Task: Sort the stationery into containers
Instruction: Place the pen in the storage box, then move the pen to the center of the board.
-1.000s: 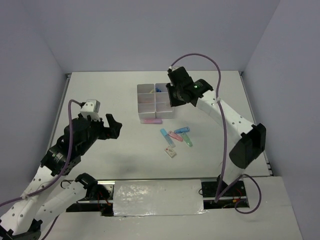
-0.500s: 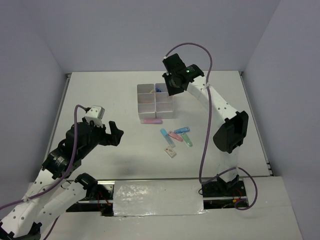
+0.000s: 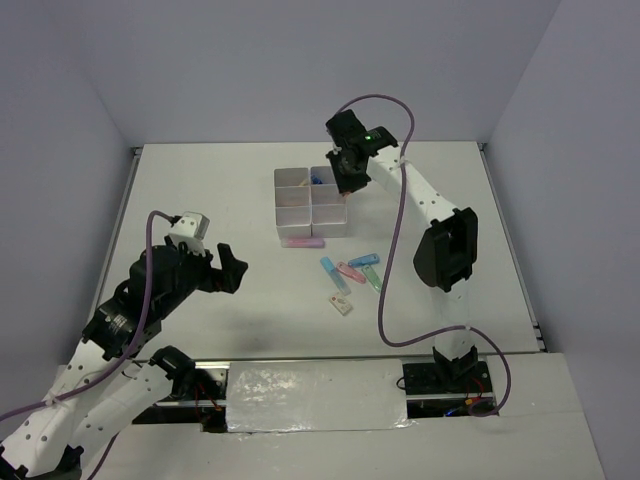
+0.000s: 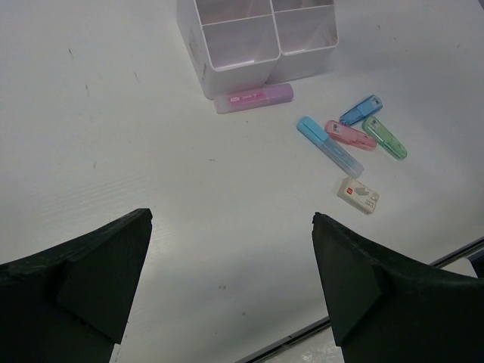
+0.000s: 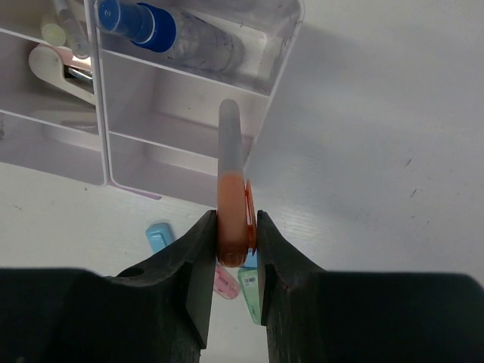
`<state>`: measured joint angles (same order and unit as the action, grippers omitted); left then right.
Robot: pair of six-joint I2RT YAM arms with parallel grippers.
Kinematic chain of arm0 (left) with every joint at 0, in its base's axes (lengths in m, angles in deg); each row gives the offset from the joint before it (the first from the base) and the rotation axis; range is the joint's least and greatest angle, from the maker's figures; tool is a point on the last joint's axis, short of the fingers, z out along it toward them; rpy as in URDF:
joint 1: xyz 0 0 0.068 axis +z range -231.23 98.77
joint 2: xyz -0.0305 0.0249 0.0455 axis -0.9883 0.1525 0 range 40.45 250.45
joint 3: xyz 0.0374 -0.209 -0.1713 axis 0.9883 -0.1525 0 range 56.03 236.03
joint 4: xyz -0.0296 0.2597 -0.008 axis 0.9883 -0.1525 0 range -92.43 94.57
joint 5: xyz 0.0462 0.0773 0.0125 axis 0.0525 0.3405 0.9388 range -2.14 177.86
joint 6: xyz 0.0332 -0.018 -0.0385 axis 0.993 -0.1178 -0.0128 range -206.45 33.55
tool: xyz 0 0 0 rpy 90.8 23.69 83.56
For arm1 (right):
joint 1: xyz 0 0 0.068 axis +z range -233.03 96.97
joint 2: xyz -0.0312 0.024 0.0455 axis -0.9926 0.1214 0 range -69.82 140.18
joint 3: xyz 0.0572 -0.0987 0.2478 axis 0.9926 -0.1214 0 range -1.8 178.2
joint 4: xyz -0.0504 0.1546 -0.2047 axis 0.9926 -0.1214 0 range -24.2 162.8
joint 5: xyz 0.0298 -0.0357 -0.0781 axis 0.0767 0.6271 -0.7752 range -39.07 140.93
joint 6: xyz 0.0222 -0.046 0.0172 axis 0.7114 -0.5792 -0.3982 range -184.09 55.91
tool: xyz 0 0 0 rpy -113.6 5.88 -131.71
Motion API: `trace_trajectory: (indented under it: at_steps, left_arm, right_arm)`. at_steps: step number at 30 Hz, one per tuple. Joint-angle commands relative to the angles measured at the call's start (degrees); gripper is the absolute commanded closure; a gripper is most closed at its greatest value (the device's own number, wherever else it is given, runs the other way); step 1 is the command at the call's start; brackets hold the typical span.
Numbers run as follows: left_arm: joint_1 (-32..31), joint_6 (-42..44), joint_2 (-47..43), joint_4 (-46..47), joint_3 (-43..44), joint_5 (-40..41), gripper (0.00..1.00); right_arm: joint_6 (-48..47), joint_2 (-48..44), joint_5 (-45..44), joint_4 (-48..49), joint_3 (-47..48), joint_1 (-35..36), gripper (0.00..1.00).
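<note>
**A:** Where is the piece in hand?

**B:** The right end effector (image 5: 233,231) is clamped on an orange plastic marker with a frosted grey cap (image 5: 230,170). It grips the orange end, and the cap points ahead. The marker hangs above the right side of the white translucent plastic block of six square compartments (image 3: 298,226), toward the far end. I cannot tell which cell lies under it.

**A:** And the other arm?

**B:** The left end effector (image 4: 231,223) hovers over the near left of the white counter (image 4: 113,113), fingers wide apart, holding nothing.

**A:** What might spoil the drop?

**B:** The marker is smooth, rounded and long against those narrow cells. Released flat, I think it could bridge a thin wall and roll off the right edge onto the counter. The far right cell already holds a clear bottle with a blue cap (image 5: 174,38). The marker might land on that hard curved plastic and tip out. The block looks light and slick-walled, so a low finger could shove it.

**A:** What's left outside?

**B:** A long pink marker (image 4: 253,97) lies just beside the block's near wall. To the near right of it cluster a light blue marker (image 4: 329,145), a short pink piece (image 4: 350,134), a short blue piece (image 4: 361,110), a green piece (image 4: 384,138) and a flat white eraser (image 4: 358,195). All are small, glossy and close together.
</note>
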<state>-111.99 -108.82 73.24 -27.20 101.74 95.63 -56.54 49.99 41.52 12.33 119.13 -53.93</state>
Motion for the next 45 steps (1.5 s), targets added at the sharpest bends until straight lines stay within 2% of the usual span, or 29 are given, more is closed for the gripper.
trace_trajectory:
  at_steps: [1, 4, 6, 7, 11, 14, 15, 16, 17, 18, 19, 22, 23, 28, 34, 40, 45]
  left_arm:
    - [0.09, 1.63, -0.01, 2.33, -0.01, -1.18, 0.01]
    - [0.09, 1.72, 0.07, 2.41, -0.01, -1.35, 0.01]
    - [0.09, 1.8, 0.42, 2.41, -0.01, -1.71, 0.01]
    - [0.09, 1.8, 0.51, 2.5, -0.01, -1.71, 0.01]
    - [0.09, 1.72, 0.87, 2.41, -0.01, -1.79, 0.01]
    - [0.09, 1.37, 1.22, 2.41, 0.08, -1.53, 0.01]
    - [0.09, 1.1, 1.39, 2.41, -0.01, -1.36, 0.01]
    - [0.18, 0.75, 1.65, 2.24, 0.16, -1.18, 0.01]
    - [0.09, 0.4, 2.09, 2.15, 0.17, -1.0, 0.01]
    - [0.09, 0.22, 2.27, 2.06, 0.25, -0.92, 0.01]
    - [0.09, 0.14, 2.27, 2.06, 0.34, -0.83, 0.01]
    - [0.26, -0.65, 2.1, 2.15, 0.34, -0.39, 0.01]
    - [0.27, -0.83, 1.92, 2.15, 0.34, -0.39, 0.01]
    - [0.35, -0.48, 0.78, 2.67, -0.01, -0.73, 0.01]
    - [0.35, 0.05, 0.51, 2.94, -0.19, -2.14, 0.01]
    - [0.35, 0.66, 0.6, 3.03, -0.27, -3.29, 0.01]
    - [0.35, 0.92, -0.1, 3.38, -0.36, -3.99, 0.01]
  right_arm:
    - [-1.05, 0.69, 2.02, 1.14, 0.54, -0.01, 0.7]
    - [-0.7, 1.04, 2.81, 1.32, 1.41, -0.01, 0.52]
    - [-0.61, 0.69, 3.78, 1.67, 1.77, -0.01, 0.45]
    - [-0.35, -0.18, 4.48, 1.93, 2.03, -0.01, 0.36]
    - [0.97, -3.87, 5.37, 2.72, 1.25, -0.01, 0.34]
    - [2.55, -9.93, 6.33, 5.62, -4.54, 0.86, 0.32]
    - [3.08, -11.95, 6.42, 8.32, -7.17, 1.48, 0.32]
    - [4.48, -17.1, 6.77, 10.61, -14.76, 2.27, 0.3]
    - [5.1, -20.02, 7.29, 17.07, -19.19, 4.19, 0.27]
    - [6.76, -25.19, 7.74, 20.36, -28.2, 5.43, 0.27]
    - [7.47, -27.33, 8.26, 23.52, -32.72, 6.66, 0.27]
    - [9.85, -34.63, 14.66, 45.44, -50.13, 10.7, 0.27]
    - [10.63, -36.03, 15.47, 48.74, -56.35, 11.41, 0.27]
    - [8.89, -34.73, 16.97, 62.2, -64.31, 11.94, 0.27]
    - [6.95, -30.34, 13.28, 69.59, -67.49, 12.64, 0.28]
    - [8.7, -21.39, 9.5, 70.49, -63.98, 12.3, 0.28]
    - [9.85, -18.38, 6.78, 74.16, -64.23, 11.59, 0.28]
